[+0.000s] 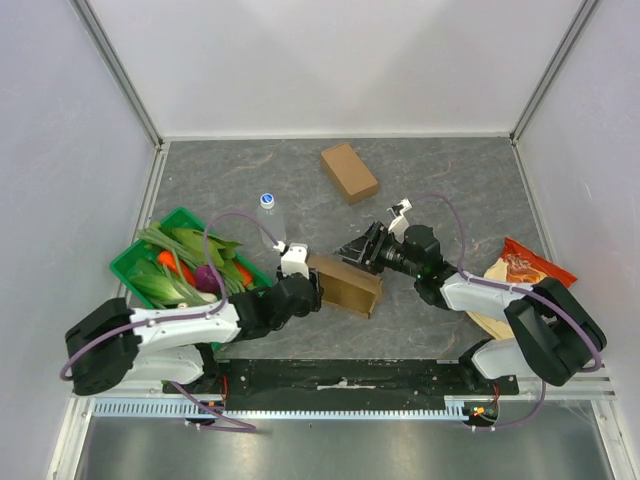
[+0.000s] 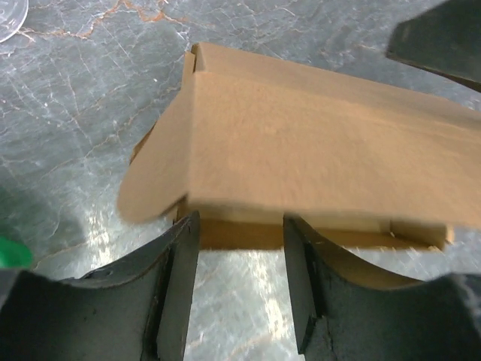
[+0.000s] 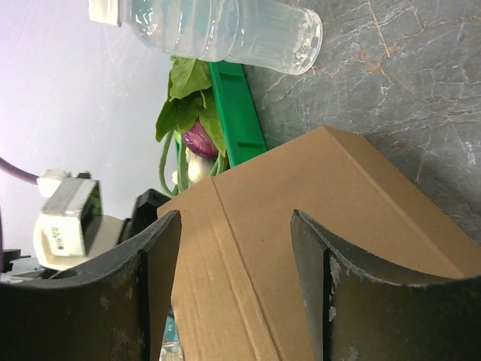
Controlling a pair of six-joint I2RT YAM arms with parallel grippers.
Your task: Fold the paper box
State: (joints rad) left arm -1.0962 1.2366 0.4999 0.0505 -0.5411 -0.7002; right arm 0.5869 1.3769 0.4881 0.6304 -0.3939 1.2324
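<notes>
Two arms work here, each with one pair of fingers. There are two brown cardboard boxes: the paper box [image 1: 348,288], half folded, lies near the middle of the grey marbled surface [image 1: 450,190], between the two wrists. A closed box [image 1: 349,172] sits well apart from it toward the back. There is also one clear bottle [image 1: 270,213], one green basket [image 1: 190,216] of vegetables [image 1: 185,265] and one orange snack bag [image 1: 528,266].

The left fingers [image 2: 173,286] stand partly apart with bare surface showing between them, and they hold nothing. The paper box's near edge lies just past their tips, under a rounded flap that overhangs it. The right fingers [image 3: 154,278] are spread wide and clamped on nothing. A creased brown panel fills the gap beyond them (whether their tips touch it I cannot tell).

From above, the left wrist covers the paper box's left end, and the dark right fingers blur into its far corner. The right arm [image 1: 500,295] overlaps the snack bag's lower part, and the pale thing under the bag is hard to make out. In the right wrist view the upright bottle appears sideways, cut off at the top edge, and only a strip of the basket shows. The basket stands just beside the left arm [image 1: 180,325], on its outer side.
</notes>
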